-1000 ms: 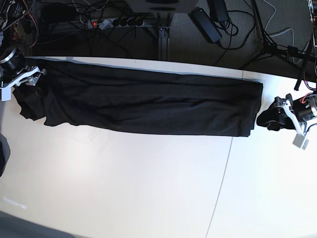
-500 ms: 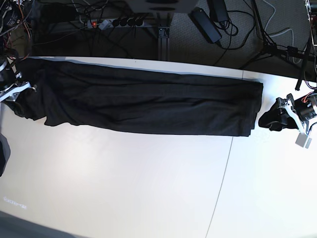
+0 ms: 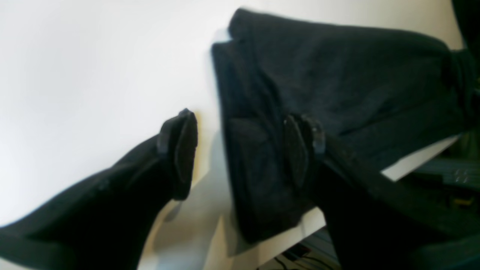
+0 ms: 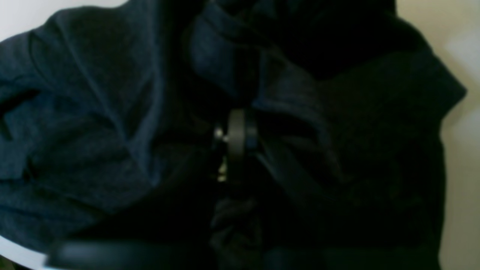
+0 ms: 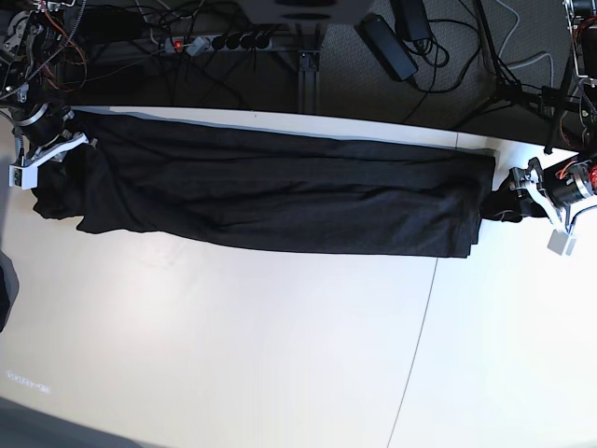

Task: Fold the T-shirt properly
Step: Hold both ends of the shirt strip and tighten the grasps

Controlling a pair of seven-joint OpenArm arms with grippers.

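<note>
**Black T-shirt lies in a long strip, one gripper shut on it and the other partly open at its far end**

From where I'm standing, the black T-shirt (image 5: 280,191) is stretched out as a long, narrow band across the upper half of the base view, running from the upper left to right of centre. It lies on a white table (image 5: 233,345). Its right end is fairly neat and square, with one layer's edge showing a little beyond another. The left end is a different story: bunched and rumpled, with a flap drooping lower than the rest of the band.

Over at that rumpled end, at the left edge of the base view, is the right gripper (image 4: 240,138). Its fingers are closed together, pinching a fold of the black cloth. In the right wrist view the fabric heaps up in soft ridges all around the fingertips, filling most of the frame, with pale table showing at the upper left corner and down the right side.

The left gripper (image 3: 240,153) is at the other end, at the right of the base view. Its two fingers stand partly open and nothing is gripped between them. In the left wrist view, one finger is over the white table and the other is over the cloth, so the shirt's end edge runs through the gap between them. Whether either finger touches the fabric, I can't tell.

Some dark cables (image 5: 434,47) dangle at the top of the base view, beyond the table's back edge.
</note>
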